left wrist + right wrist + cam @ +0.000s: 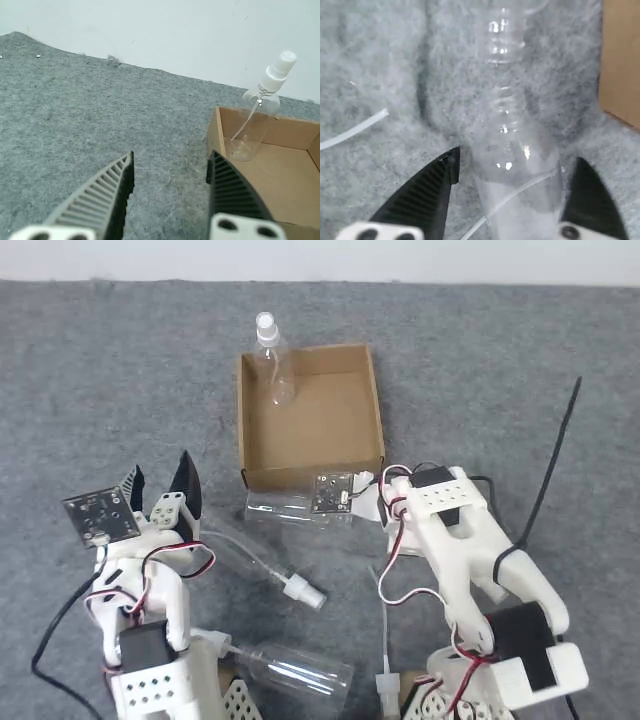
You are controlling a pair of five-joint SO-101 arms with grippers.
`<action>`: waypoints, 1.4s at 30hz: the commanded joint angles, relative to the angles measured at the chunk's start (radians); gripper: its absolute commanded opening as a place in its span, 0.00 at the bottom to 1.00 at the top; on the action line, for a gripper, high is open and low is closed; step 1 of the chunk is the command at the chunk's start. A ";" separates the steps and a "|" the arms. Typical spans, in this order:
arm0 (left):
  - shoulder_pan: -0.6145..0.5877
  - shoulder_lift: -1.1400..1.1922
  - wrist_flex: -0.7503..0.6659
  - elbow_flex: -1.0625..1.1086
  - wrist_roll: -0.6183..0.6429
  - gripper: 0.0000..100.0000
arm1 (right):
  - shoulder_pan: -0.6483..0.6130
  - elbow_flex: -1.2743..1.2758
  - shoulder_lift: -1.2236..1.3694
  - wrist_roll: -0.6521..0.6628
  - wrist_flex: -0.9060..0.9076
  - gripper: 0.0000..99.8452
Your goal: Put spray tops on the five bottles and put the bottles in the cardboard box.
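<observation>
A clear bottle (285, 508) is seen lying on its side on the grey mat (500, 360) at the centre of the high view, just below the front wall of the cardboard box (310, 476). Its long axis is set left-right along that wall and its threaded neck is turned to frame left. It is straddled by the right gripper (516, 156), jaws spread wide beside its body and not clamped, while the left gripper (160, 472), at lower left, is held open with nothing in it.
</observation>
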 commanded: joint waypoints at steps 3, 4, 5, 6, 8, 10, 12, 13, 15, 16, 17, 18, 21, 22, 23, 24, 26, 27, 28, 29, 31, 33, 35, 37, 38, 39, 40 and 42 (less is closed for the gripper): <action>-0.003 -0.015 -0.035 -0.015 -0.008 0.22 | 0.013 -0.032 -0.021 0.009 -0.015 0.24; -0.003 -0.015 -0.035 -0.015 -0.008 0.22 | 0.013 -0.032 -0.022 0.009 -0.015 0.24; -0.003 -0.015 -0.035 -0.015 -0.008 0.22 | 0.013 -0.032 -0.025 0.005 -0.015 0.24; -0.003 -0.015 -0.035 -0.015 -0.008 0.22 | 0.012 -0.032 -0.036 -0.012 -0.016 0.24; -0.003 -0.015 -0.035 -0.015 -0.008 0.22 | 0.008 -0.032 -0.064 -0.044 -0.012 0.23; -0.003 -0.015 -0.035 -0.015 -0.008 0.22 | 0.005 -0.032 -0.094 -0.061 -0.008 0.24; -0.003 -0.015 -0.035 -0.015 -0.008 0.22 | 0.005 -0.031 -0.108 -0.060 -0.008 0.24; -0.003 -0.015 -0.035 -0.015 -0.008 0.22 | 0.005 -0.029 -0.110 -0.060 -0.008 0.24; -0.003 -0.015 -0.035 -0.015 -0.008 0.22 | 0.005 -0.025 -0.110 -0.060 -0.008 0.23; -0.003 -0.015 -0.035 -0.015 -0.008 0.22 | 0.005 -0.025 -0.110 -0.060 -0.008 0.23; -0.003 -0.015 -0.035 -0.015 -0.008 0.22 | 0.005 -0.025 -0.110 -0.060 -0.008 0.23; -0.003 -0.015 -0.035 -0.015 -0.008 0.22 | 0.005 -0.025 -0.110 -0.060 -0.008 0.22; -0.003 -0.015 -0.035 -0.015 -0.008 0.22 | 0.005 -0.025 -0.110 -0.060 -0.008 0.15; -0.003 -0.015 -0.035 -0.015 -0.008 0.22 | -0.001 -0.025 -0.110 -0.060 -0.008 0.13; -0.003 -0.015 -0.035 -0.015 -0.008 0.22 | -0.010 -0.025 -0.110 -0.060 -0.008 0.13; -0.003 -0.015 -0.035 -0.015 -0.008 0.22 | -0.015 -0.023 -0.108 -0.060 -0.007 0.14; -0.003 -0.015 -0.035 -0.015 -0.008 0.22 | -0.021 -0.012 -0.104 -0.060 -0.010 0.16; -0.003 -0.015 -0.035 -0.015 -0.008 0.22 | -0.021 -0.011 -0.096 -0.060 -0.015 0.17; -0.003 -0.015 -0.035 -0.015 -0.008 0.22 | -0.025 -0.011 -0.087 -0.060 -0.016 0.18; -0.003 -0.015 -0.035 -0.015 -0.008 0.22 | -0.028 -0.012 -0.076 -0.060 -0.016 0.18; -0.003 -0.015 -0.034 -0.015 -0.008 0.22 | -0.033 -0.012 -0.059 -0.060 -0.016 0.17; -0.003 -0.015 -0.034 -0.015 -0.008 0.22 | -0.036 -0.014 -0.056 -0.060 -0.016 0.13; -0.003 -0.015 -0.034 -0.015 -0.008 0.22 | -0.038 -0.017 -0.074 -0.060 -0.008 0.08; -0.003 -0.015 -0.034 -0.015 -0.008 0.22 | -0.038 -0.020 -0.107 -0.060 0.010 0.07; -0.003 -0.015 -0.034 -0.015 -0.008 0.22 | -0.036 -0.020 -0.127 -0.060 0.027 0.07; -0.003 -0.015 -0.034 -0.015 -0.008 0.22 | -0.036 -0.020 -0.153 -0.061 0.042 0.07; -0.003 -0.015 -0.034 -0.015 -0.008 0.22 | -0.036 -0.020 -0.177 -0.061 0.062 0.07; -0.003 -0.015 -0.034 -0.015 -0.008 0.22 | -0.036 -0.020 -0.232 -0.068 0.104 0.07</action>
